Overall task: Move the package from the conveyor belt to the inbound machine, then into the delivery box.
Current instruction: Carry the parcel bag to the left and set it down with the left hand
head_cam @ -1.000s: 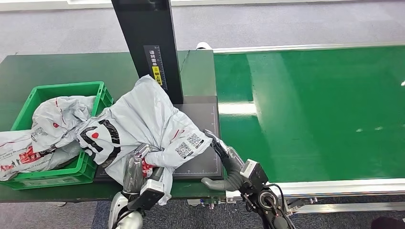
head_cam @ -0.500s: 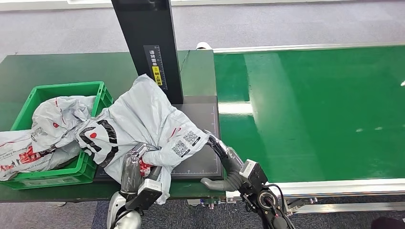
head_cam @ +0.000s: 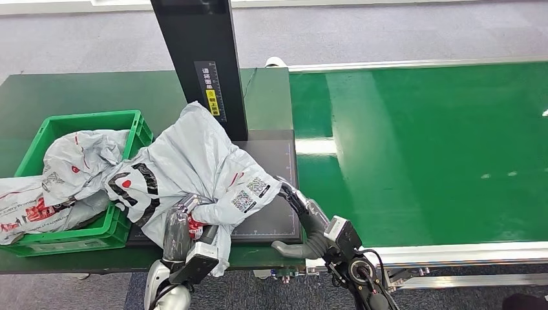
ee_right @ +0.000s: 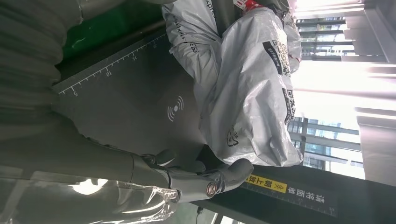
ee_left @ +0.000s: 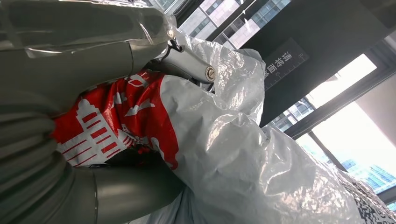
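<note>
A grey plastic mailer package (head_cam: 194, 155) with black and red print is held up crumpled above the inbound machine's dark scan plate (head_cam: 274, 219), its left part draped over the rim of the green delivery box (head_cam: 90, 119). My left hand (head_cam: 183, 226) grips the package's near edge; in the left wrist view its fingers (ee_left: 93, 51) are closed on a red-printed fold of the package (ee_left: 243, 154). My right hand (head_cam: 304, 213) is held open over the plate, with its fingers stretched toward the package's right edge. The right wrist view has that hand (ee_right: 187, 179) beside the package (ee_right: 252, 88), over the plate (ee_right: 135, 107).
The green box holds other grey mailers (head_cam: 71, 161) that spill over its left side. The machine's black column (head_cam: 200, 58) rises right behind the package. The green conveyor belt (head_cam: 439, 148) stretches to the right, and the table's front edge runs just under both hands.
The package and my left hand have shifted slightly left, toward the green box. My right hand has stayed in place.
</note>
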